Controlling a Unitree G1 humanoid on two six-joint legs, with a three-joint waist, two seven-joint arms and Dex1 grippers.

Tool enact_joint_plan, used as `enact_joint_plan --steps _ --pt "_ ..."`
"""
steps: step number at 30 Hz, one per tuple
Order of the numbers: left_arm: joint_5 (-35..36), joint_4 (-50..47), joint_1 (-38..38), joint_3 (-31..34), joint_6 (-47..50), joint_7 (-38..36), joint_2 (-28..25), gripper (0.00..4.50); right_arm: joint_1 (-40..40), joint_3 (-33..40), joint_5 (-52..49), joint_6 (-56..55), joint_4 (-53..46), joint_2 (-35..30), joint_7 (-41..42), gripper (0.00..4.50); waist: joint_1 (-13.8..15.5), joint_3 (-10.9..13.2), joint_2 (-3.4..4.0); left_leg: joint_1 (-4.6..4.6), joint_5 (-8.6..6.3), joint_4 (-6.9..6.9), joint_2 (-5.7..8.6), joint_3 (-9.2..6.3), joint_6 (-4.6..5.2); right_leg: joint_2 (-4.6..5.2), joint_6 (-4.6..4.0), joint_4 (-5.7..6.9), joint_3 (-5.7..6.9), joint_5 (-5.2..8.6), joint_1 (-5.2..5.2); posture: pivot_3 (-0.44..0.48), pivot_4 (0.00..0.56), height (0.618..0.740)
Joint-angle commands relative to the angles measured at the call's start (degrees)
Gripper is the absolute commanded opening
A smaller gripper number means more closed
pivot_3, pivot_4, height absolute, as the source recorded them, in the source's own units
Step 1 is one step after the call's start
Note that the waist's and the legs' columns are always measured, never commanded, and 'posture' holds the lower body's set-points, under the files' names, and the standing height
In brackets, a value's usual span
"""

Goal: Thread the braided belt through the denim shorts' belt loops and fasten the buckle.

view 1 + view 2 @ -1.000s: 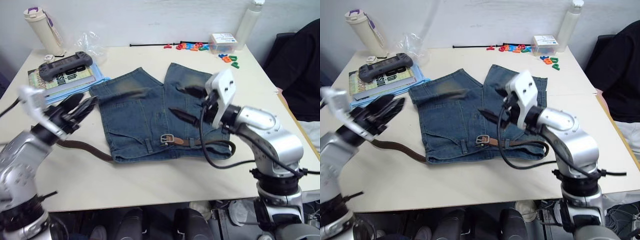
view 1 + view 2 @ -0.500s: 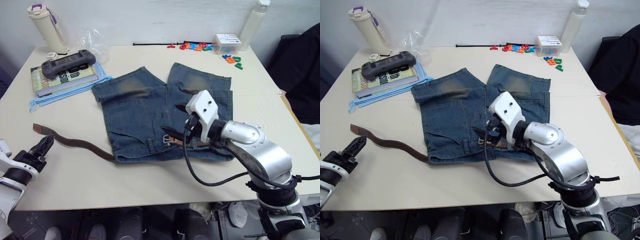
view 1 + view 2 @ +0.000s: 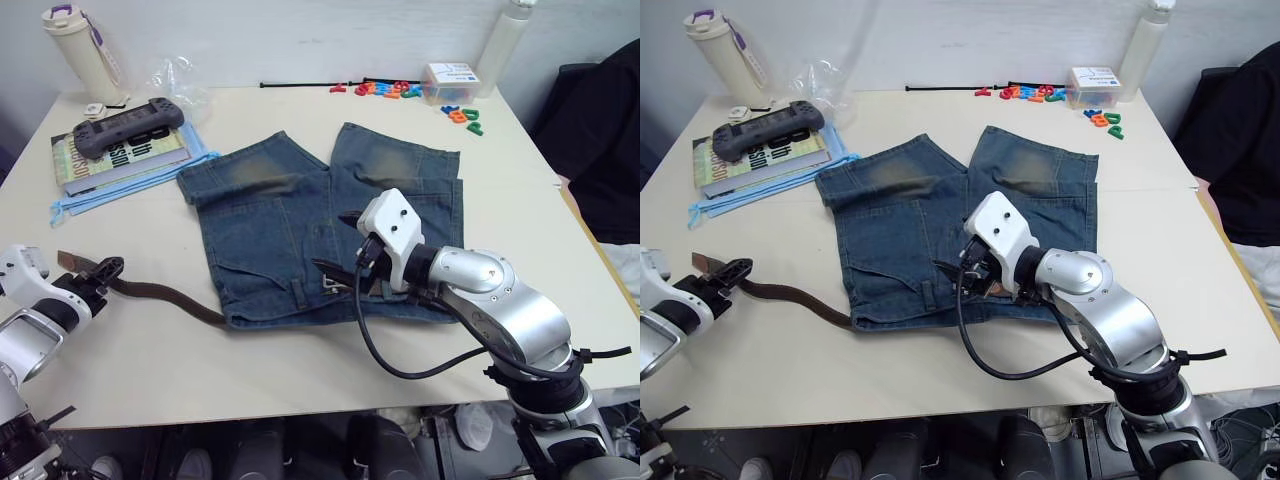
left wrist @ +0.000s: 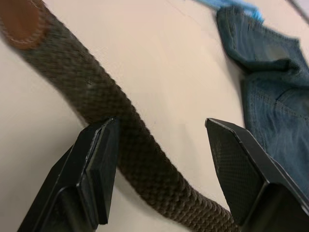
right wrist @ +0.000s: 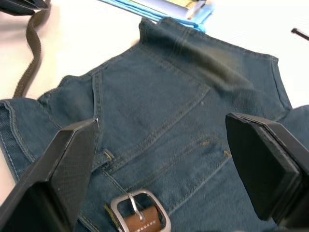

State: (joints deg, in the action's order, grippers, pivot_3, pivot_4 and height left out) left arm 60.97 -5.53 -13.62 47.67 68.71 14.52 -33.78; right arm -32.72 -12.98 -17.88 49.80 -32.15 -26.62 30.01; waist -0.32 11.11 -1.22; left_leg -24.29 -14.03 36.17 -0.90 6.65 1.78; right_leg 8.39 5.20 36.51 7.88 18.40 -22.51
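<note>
Fingers parted on both arms: the left gripper (image 4: 159,174) sits low on the counter (image 3: 300,350), straddling the braided belt (image 4: 111,130) near its leather-tipped free end, one finger touching the strap's edge. The right gripper (image 5: 159,164) hovers open above the waistband of the denim shorts (image 3: 300,210), which lie flat mid-counter. Just beneath it shows the silver buckle (image 5: 140,210). The belt's loose tail trails out from the shorts' left side across the bare counter.
</note>
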Motion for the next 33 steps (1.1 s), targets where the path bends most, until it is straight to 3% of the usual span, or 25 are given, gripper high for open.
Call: enact_joint_plan --steps 1,5,11,14,19,21,23,25,30,33 --pt "0.2 0.5 -1.5 1.2 6.4 6.2 -1.0 3.16 -1.0 1.3 0.1 -0.8 -3.2 -0.3 -0.5 4.47 0.0 0.0 0.0 0.01 0.14 -0.04 -0.01 0.02 0.19 -0.02 0.0 0.01 -0.01 0.0 -0.01 0.0 0.15 0.716" --pt "-1.7 0.2 -3.8 0.4 11.9 9.8 -0.6 3.16 -1.6 1.7 -0.3 -0.5 -3.6 0.5 -1.1 4.47 0.1 0.0 -0.04 0.01 0.17 -0.08 -0.01 0.06 0.22 -0.04 0.0 0.02 -0.05 0.0 -0.04 0.0 0.15 0.716" --pt "-7.5 2.4 -5.5 0.5 12.6 10.9 0.2 3.16 -1.8 1.8 -0.1 -0.8 -3.3 1.2 -1.8 4.47 0.1 0.0 -0.06 0.14 0.03 -0.08 -0.01 0.17 -0.11 -0.03 0.01 0.02 -0.19 0.0 -0.06 0.0 0.15 0.716" --pt "-8.2 1.9 -5.9 1.6 12.2 10.8 1.8 2.39 -1.9 1.8 0.1 -1.2 -3.0 1.1 -1.9 4.5 0.0 0.0 -0.05 0.17 0.09 -0.12 -0.03 0.19 -0.22 -0.06 -0.01 0.08 -0.22 0.01 -0.09 0.0 0.15 0.716" --pt "-10.2 0.2 -6.6 2.9 11.8 10.2 3.9 0.15 -2.1 1.6 0.2 -1.5 -2.7 1.1 -1.9 4.5 0.2 0.0 -0.06 0.16 0.1 -0.11 -0.02 0.18 -0.23 -0.02 -0.01 0.1 -0.21 0.01 -0.1 0.0 0.15 0.716" --pt "-10.8 -1.0 -7.1 2.7 9.8 9.3 4.4 0.07 -2.0 1.6 0.4 -1.6 -2.6 1.0 -1.9 4.5 0.3 0.0 -0.07 0.15 0.09 -0.11 -0.01 0.19 -0.22 -0.01 -0.01 0.08 -0.21 0.01 -0.1 0.0 0.15 0.716" --pt "-12.9 -3.8 -6.5 -0.7 4.9 5.6 3.1 0.07 -1.8 1.5 0.6 -1.9 -2.4 0.8 -1.8 4.5 0.3 0.0 -0.08 0.14 0.09 -0.11 -0.01 0.18 -0.23 -0.01 -0.01 0.07 -0.19 0.01 -0.1 0.0 0.15 0.716" --pt "-18.2 -8.9 -4.6 -8.7 -4.5 -1.9 -1.0 0.07 -1.6 1.5 0.8 -2.0 -2.1 0.8 -2.0 4.5 0.2 0.0 -0.25 0.12 0.1 -0.11 -0.01 0.19 -0.23 -0.02 -0.02 0.07 -0.18 0.01 -0.11 0.0 0.15 0.716" --pt "-41.4 -17.4 3.7 -29.0 -34.7 -16.3 -13.5 0.07 -0.8 1.0 1.7 -2.5 -1.4 1.0 -2.6 4.5 -0.1 0.0 -0.52 0.03 0.09 -0.31 -0.01 0.38 -0.32 -0.02 -0.05 -0.09 -0.3 0.0 -0.3 0.0 0.15 0.716" --pt "-54.4 -18.3 9.1 -36.6 -50.5 -20.8 -18.9 0.07 -0.2 1.0 1.8 -2.2 -1.5 1.7 -3.3 4.5 -0.1 0.0 -0.44 0.07 0.08 -0.68 0.02 0.59 -0.31 0.02 -0.05 -0.35 -0.46 -0.01 -0.45 0.0 0.15 0.716"
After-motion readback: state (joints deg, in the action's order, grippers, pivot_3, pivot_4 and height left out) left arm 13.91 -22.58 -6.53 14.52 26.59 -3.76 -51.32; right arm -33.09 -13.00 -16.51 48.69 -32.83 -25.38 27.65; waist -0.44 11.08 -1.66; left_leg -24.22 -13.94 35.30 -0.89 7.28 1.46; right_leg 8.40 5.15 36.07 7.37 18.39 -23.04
